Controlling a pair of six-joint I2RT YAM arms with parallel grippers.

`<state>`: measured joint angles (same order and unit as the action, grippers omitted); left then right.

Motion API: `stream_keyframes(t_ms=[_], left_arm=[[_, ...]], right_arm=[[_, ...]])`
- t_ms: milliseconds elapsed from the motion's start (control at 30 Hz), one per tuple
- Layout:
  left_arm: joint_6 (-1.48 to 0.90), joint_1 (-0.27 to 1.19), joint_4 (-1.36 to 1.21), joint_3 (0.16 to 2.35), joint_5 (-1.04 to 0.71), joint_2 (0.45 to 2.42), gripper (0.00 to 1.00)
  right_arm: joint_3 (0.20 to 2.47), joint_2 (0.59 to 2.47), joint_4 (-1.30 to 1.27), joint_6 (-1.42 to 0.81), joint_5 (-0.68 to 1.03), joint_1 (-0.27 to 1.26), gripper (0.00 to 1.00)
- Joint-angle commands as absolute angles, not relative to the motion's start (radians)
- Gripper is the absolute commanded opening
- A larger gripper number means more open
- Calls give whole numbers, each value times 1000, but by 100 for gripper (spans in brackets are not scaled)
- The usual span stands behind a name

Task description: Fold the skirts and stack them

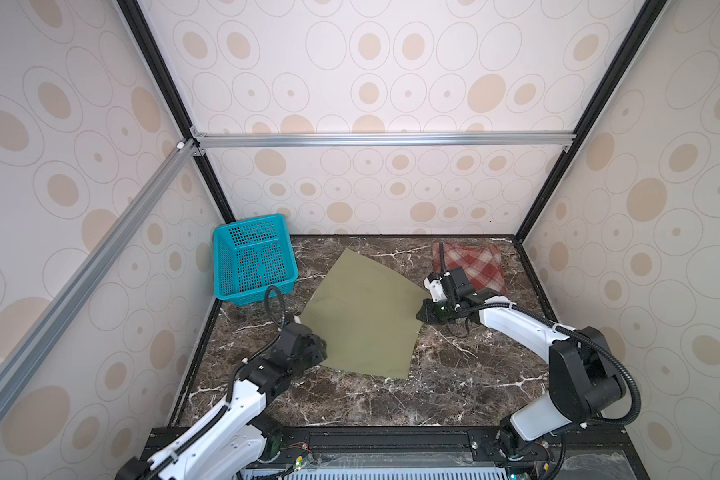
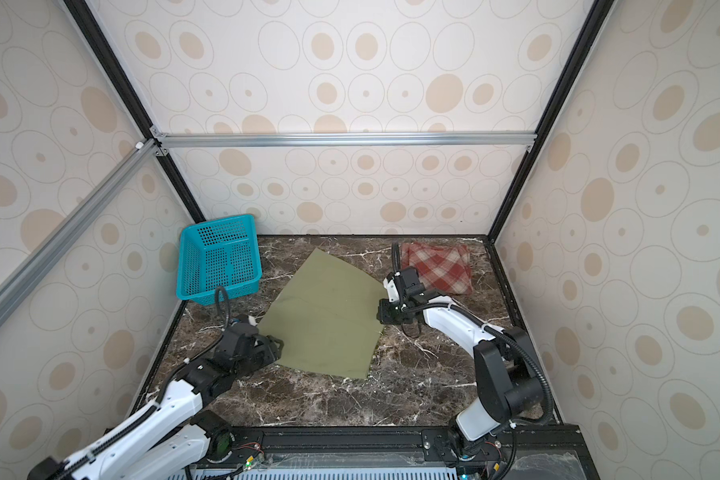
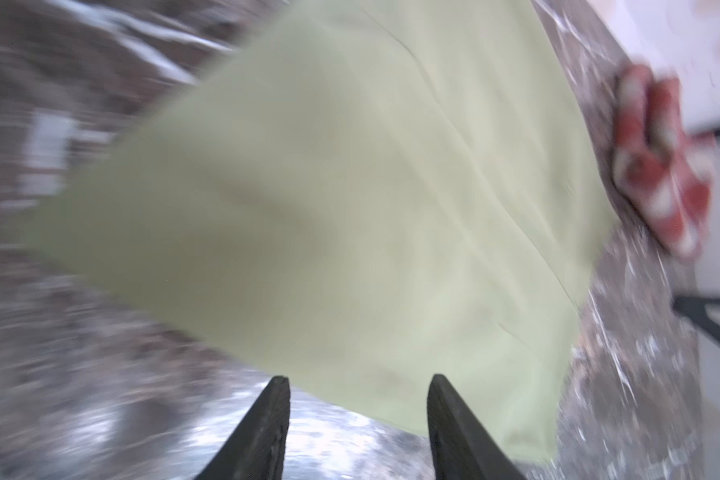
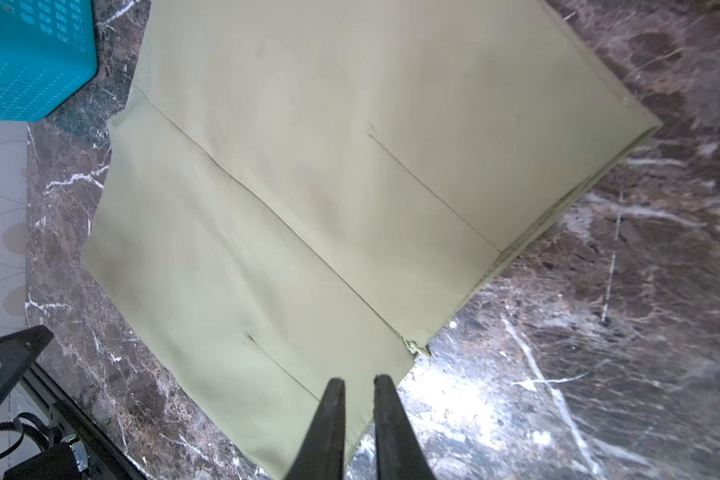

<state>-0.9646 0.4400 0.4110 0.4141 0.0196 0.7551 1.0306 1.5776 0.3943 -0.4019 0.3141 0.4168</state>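
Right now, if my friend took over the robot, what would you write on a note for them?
Left gripper: open, at the left edge of the olive skirt, holding nothing.
Right gripper: barely open over its right edge, holding nothing.
Olive skirt lies spread flat in the middle of the table.
Plaid skirt: far right corner, looks folded.
Done: plaid skirt, it seems.
Left: fold the olive skirt, stack the two.
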Motion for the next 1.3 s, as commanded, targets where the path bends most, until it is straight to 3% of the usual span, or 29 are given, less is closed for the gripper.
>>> stream_keyframes(t_ms=[0,167,433,633,767,1033,1267], left_arm=[[-1010,354,528,384,14,706,58],[-1031,206,472,348,-93,790,54],[-946,-6,467,384,-125,885,40],[-852,-120,456,458,-124,992,42],[-814,-153,435,506,-125,1063,38],[-770,-162,390,534,-148,1170,20],[-724,-162,436,556,-127,1194,25]], right_arm=[[1111,1643,411,-397,363,417,16],[1205,1733,406,-409,437,417,15],[1261,1775,392,-439,479,418,14],[1303,1806,402,-442,493,416,11],[1315,1820,397,-450,504,416,11],[1338,1845,402,-455,516,398,8],[1333,1850,391,-466,520,386,8]])
